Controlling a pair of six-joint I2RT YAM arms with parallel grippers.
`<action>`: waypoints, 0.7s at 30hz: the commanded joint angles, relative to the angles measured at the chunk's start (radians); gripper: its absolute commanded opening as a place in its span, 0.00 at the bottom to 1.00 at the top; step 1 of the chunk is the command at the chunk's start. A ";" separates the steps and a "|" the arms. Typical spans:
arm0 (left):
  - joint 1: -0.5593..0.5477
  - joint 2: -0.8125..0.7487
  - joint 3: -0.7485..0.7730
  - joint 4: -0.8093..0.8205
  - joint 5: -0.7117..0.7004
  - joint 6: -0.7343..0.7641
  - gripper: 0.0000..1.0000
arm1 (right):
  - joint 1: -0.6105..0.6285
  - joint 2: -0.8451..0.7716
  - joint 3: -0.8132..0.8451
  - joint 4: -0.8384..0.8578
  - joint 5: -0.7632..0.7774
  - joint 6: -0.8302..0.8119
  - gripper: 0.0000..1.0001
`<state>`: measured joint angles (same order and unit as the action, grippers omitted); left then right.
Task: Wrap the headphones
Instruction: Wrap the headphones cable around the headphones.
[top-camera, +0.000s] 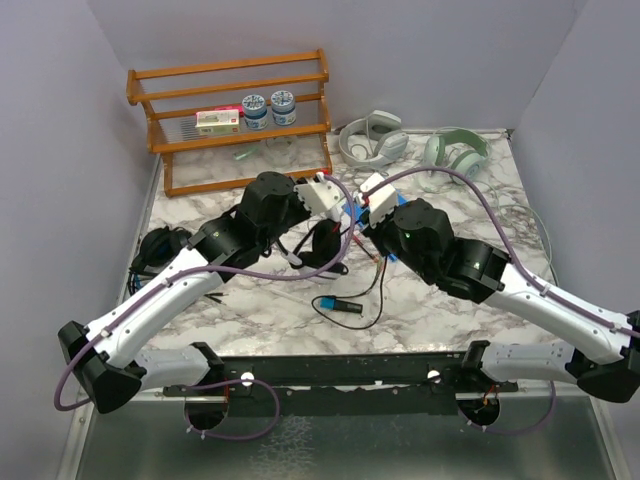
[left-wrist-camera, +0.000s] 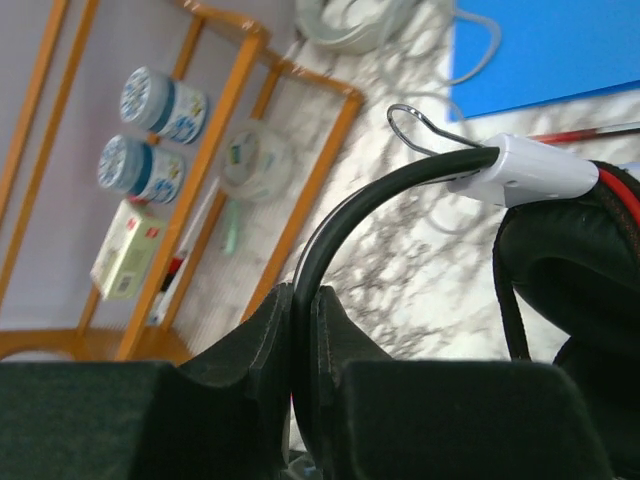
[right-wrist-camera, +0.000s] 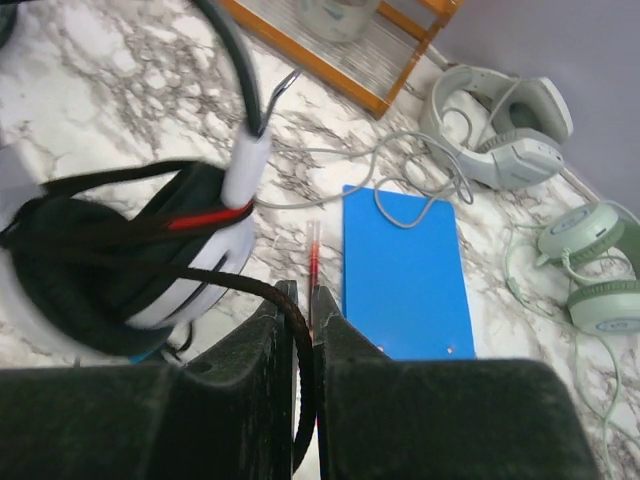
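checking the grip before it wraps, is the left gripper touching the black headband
Touching. The left wrist view shows the black headband pinched between the left gripper's fingers, no gap on either side.

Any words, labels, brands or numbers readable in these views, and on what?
No text can be read.
Jars: blue-and-white printed lids, too blurred.
Box: red and green print, too small.
Clear container: small label, blurred.
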<state>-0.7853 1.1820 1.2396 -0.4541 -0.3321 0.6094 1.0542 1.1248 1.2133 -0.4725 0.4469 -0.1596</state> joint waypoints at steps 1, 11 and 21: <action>-0.045 -0.061 0.071 -0.074 0.240 -0.091 0.00 | -0.102 0.017 -0.033 0.078 0.001 0.000 0.13; -0.052 -0.140 0.107 -0.079 0.450 -0.375 0.00 | -0.265 -0.049 -0.228 0.386 -0.213 0.085 0.22; -0.052 -0.123 0.283 -0.122 0.382 -0.767 0.00 | -0.287 -0.221 -0.579 0.899 -0.350 0.147 0.33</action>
<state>-0.8352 1.0710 1.4044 -0.5968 0.0536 0.0933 0.7700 0.9821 0.7509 0.1162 0.2012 -0.0399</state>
